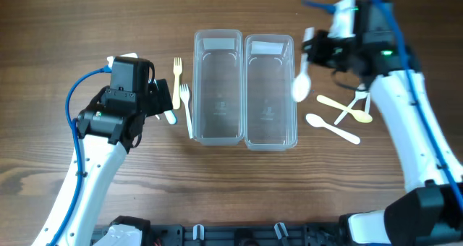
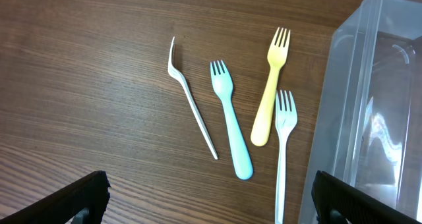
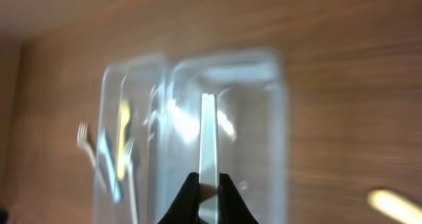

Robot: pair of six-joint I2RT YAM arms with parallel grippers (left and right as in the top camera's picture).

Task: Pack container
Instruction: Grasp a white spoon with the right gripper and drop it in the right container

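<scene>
Right gripper (image 1: pixel 308 49) pinching a white spoon (image 1: pixel 302 83) by its handle, bowl hanging at the right container (image 1: pixel 271 145) rim, apparently for lengthwise release inside; left gripper (image 2: pixel 211 201) spread wide above the forks (image 2: pixel 231 128), seemingly poised to pick one

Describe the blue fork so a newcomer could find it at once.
Start at the two clear containers in the middle of the table and look to their left. There the blue fork lies between a thin fork and a yellow fork. It is the only pale blue piece, with a broad, rounded handle.
</scene>
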